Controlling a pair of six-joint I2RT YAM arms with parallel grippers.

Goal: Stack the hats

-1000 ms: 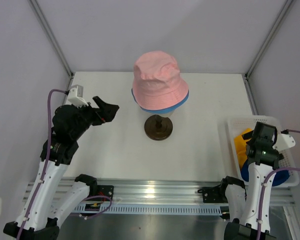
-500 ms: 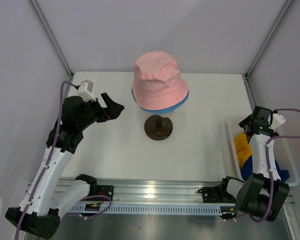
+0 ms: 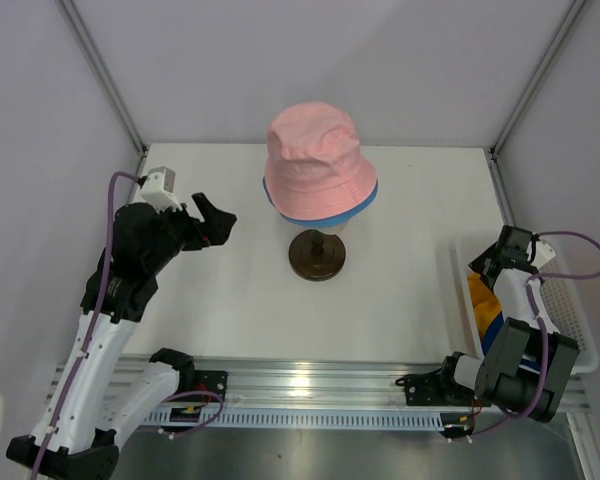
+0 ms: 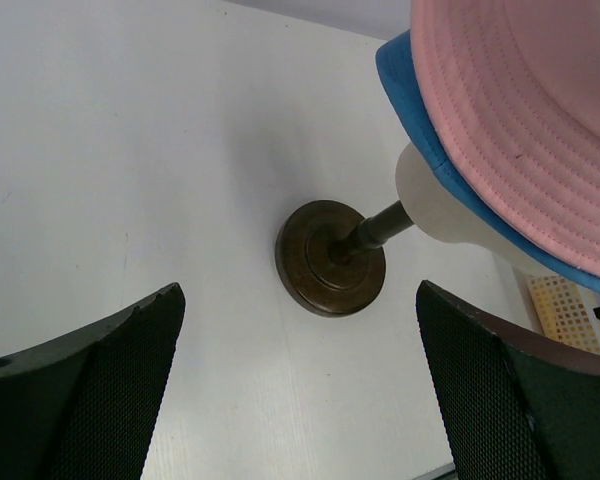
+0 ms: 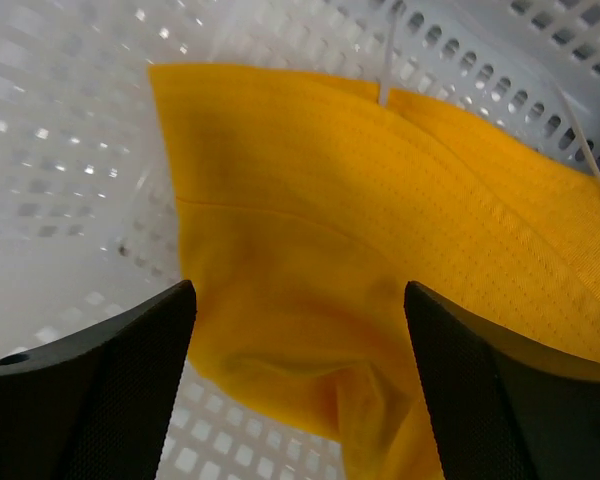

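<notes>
The pink hat (image 3: 314,160) sits on top of the light blue hat (image 3: 365,205) on the cream head form; both also show in the left wrist view, the pink hat (image 4: 540,110) over the light blue hat's brim (image 4: 405,90). The yellow-orange hat (image 5: 380,290) lies crumpled in the white basket (image 3: 570,300), with a bit of the navy hat (image 3: 493,335) beside it. My left gripper (image 3: 212,222) is open and empty, left of the stand. My right gripper (image 5: 300,400) is open, just above the yellow-orange hat, its fingers either side of the folds.
The dark brown round base (image 3: 317,254) of the head form stands mid-table, also in the left wrist view (image 4: 331,257). The basket (image 5: 70,160) has perforated walls close round my right gripper. Grey walls enclose the table on three sides.
My right arm has swung down over the basket toward the yellow-orange hat. My left gripper has hardly moved. The hats on the form have not moved.
</notes>
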